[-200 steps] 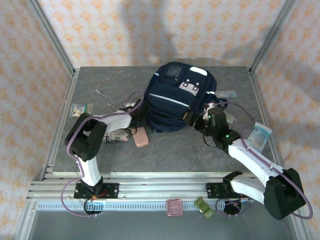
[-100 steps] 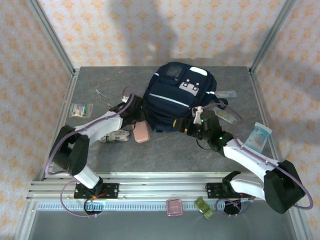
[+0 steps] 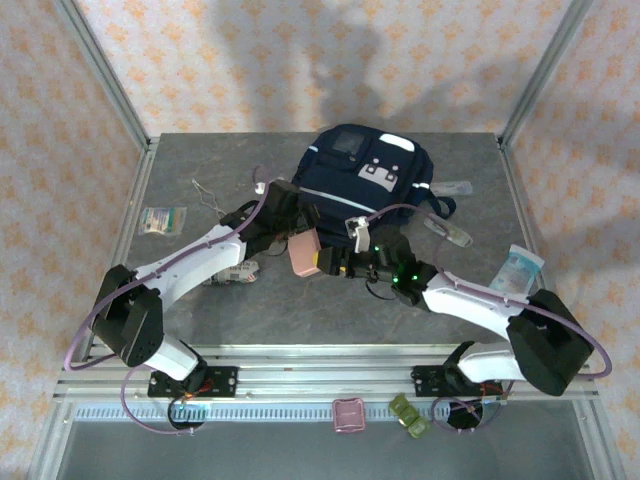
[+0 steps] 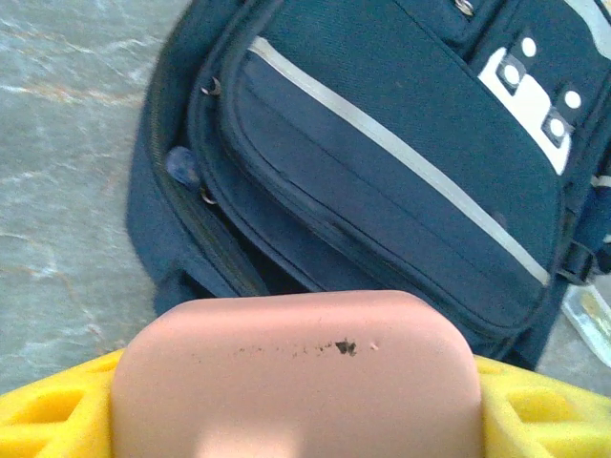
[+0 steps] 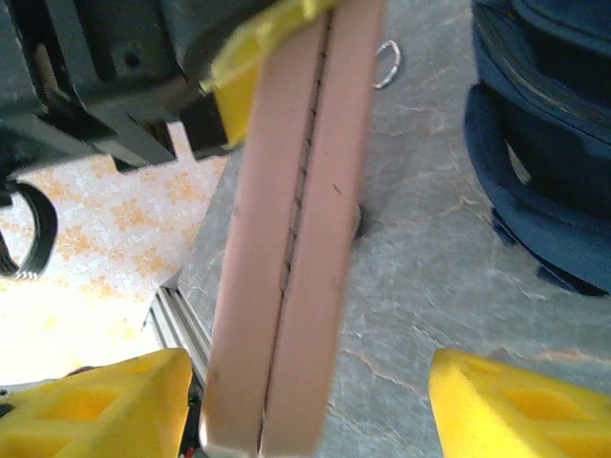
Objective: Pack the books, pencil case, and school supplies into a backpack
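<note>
The left gripper (image 3: 296,243) pinches the pencil case (image 3: 304,256), held up just beside the backpack (image 3: 362,192). The right gripper (image 3: 350,263) is spread near it. I cannot tell well how far the backpack is open; if narrow, the case may catch and slip.

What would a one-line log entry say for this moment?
left gripper: shut on pencil case, held on edge | right gripper: open, beside pencil case | backpack: pencil case not yet inside

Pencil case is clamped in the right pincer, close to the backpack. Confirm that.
Not right. The left pincer clamps the pencil case: the left wrist view shows its yellow fingers tight on either side. The right pincer is open, its fingers apart from the case. The case is close to the backpack.
</note>
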Controlling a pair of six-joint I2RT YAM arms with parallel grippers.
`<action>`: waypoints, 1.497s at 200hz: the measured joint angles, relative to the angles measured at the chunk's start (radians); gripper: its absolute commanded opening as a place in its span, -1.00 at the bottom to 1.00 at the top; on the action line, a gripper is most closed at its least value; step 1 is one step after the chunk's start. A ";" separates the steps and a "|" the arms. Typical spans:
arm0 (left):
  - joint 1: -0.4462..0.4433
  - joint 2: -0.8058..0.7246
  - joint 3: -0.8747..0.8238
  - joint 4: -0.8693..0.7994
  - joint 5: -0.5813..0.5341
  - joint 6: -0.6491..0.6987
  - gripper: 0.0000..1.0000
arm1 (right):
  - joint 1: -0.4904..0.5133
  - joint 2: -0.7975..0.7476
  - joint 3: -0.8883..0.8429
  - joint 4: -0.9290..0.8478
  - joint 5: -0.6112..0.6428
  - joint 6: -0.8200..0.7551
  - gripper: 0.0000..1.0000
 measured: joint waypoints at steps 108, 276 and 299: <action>-0.033 0.003 0.031 0.076 0.031 0.024 0.57 | -0.002 -0.012 0.014 -0.013 0.048 0.038 -0.58; -0.040 0.517 0.481 -0.058 0.097 1.033 0.67 | -0.566 -0.488 -0.116 -0.405 0.160 0.155 -0.62; -0.069 0.515 0.479 -0.061 0.121 1.103 0.70 | -0.566 -0.487 -0.131 -0.406 0.156 0.164 -0.63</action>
